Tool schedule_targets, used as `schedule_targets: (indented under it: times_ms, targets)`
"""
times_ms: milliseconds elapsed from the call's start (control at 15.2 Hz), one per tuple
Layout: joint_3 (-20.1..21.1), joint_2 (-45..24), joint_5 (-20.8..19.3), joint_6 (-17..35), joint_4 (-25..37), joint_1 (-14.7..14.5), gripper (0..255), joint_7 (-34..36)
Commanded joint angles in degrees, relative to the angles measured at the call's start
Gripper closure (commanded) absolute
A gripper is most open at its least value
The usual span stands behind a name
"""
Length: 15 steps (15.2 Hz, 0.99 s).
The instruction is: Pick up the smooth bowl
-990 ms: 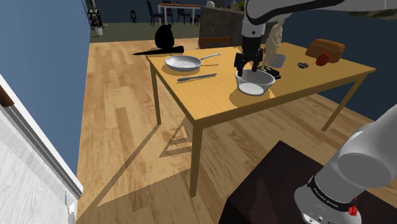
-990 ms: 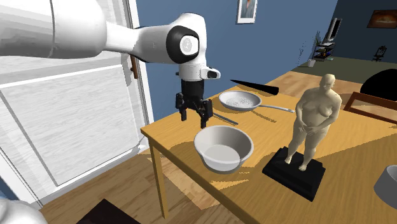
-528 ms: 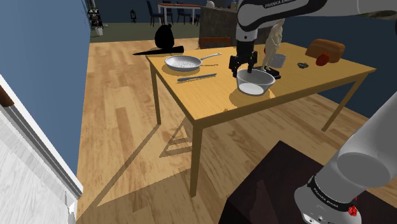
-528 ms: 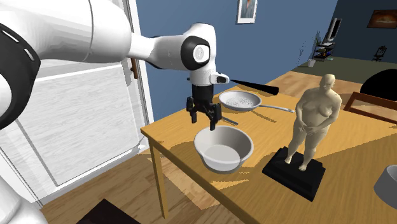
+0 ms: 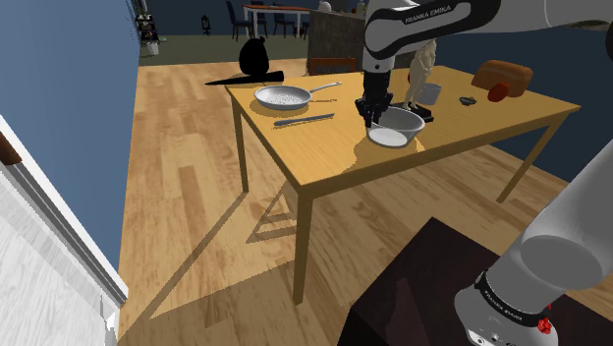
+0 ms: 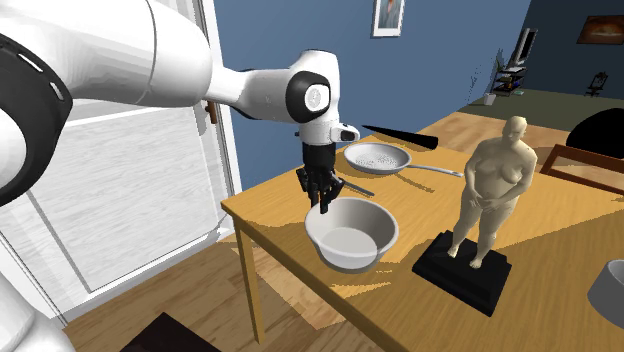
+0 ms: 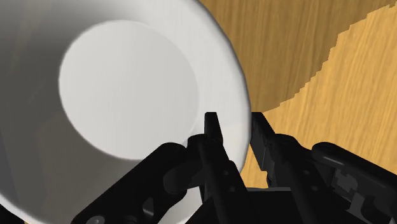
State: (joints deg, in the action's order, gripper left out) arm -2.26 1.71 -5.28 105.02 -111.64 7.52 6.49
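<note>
Pinching one bowl [image 7: 127, 95]: the jaws.

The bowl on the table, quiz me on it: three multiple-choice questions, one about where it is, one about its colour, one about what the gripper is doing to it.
1. Where is the bowl?
A) on the floor
B) on the wooden table
C) on the robot's stand

2. What colour is it?
A) black
B) red
C) plain whitish grey

3. What is the gripper doing?
A) shut on the bowl's rim
B) open above the pan
C) holding the statue

Answers:
1 B, it rests upright on the tabletop in both exterior views.
2 C, its inside and wall are pale.
3 A, the wrist view shows one finger inside the rim and the other outside, clasping the wall.
</note>
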Motion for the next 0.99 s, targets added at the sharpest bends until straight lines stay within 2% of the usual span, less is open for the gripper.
schedule_targets:
  times_ms: [0, 396, 924]
  targets:
    - [0.00, -0.02, 0.00, 0.03, -0.02, 0.00, 255, 0.00]
    - [0.01, -0.01, 0.01, 0.07, -0.07, 0.00, 255, 0.02]
    - [0.06, 0.63, 0.11, -5.98, 5.36, -0.05, 255, -0.44]
